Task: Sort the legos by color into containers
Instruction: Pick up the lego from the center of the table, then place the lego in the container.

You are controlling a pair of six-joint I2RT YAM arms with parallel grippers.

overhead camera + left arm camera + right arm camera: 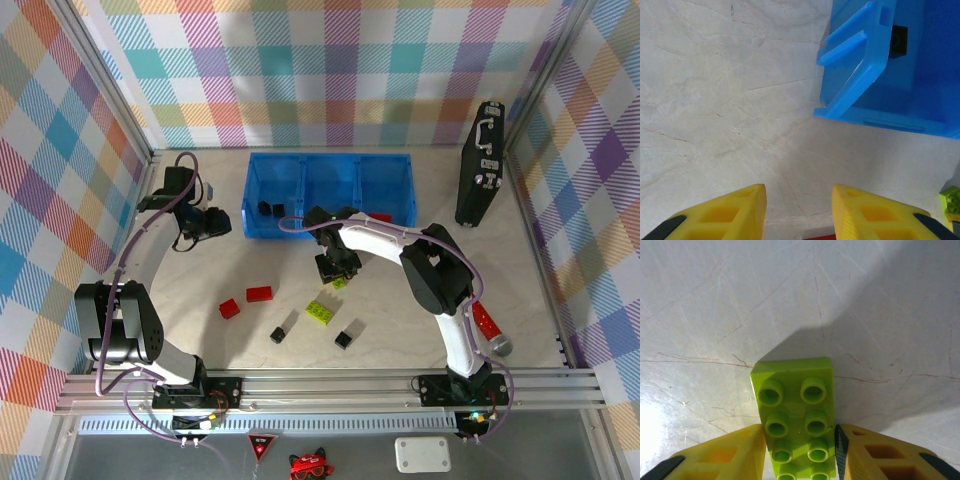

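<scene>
The blue bin (400, 160) of three containers stands at the back centre. Two black legos (270, 209) lie in its left compartment and a red one (381, 217) in its right. My right gripper (337, 268) is down on the table in front of the bin, closing on a lime-green lego (795, 410), with both pads at its long sides. Another lime lego (320, 312), two red legos (259, 293) and two black legos (344, 340) lie loose on the table. My left gripper (218, 222) hovers left of the bin, open and holding nothing (799, 192).
A tall black case (480, 165) stands at the back right. A long red strip (486, 322) lies by the right arm's base. In the left wrist view, the bin's corner (860, 85) is close ahead on the right. Walls close in on both sides.
</scene>
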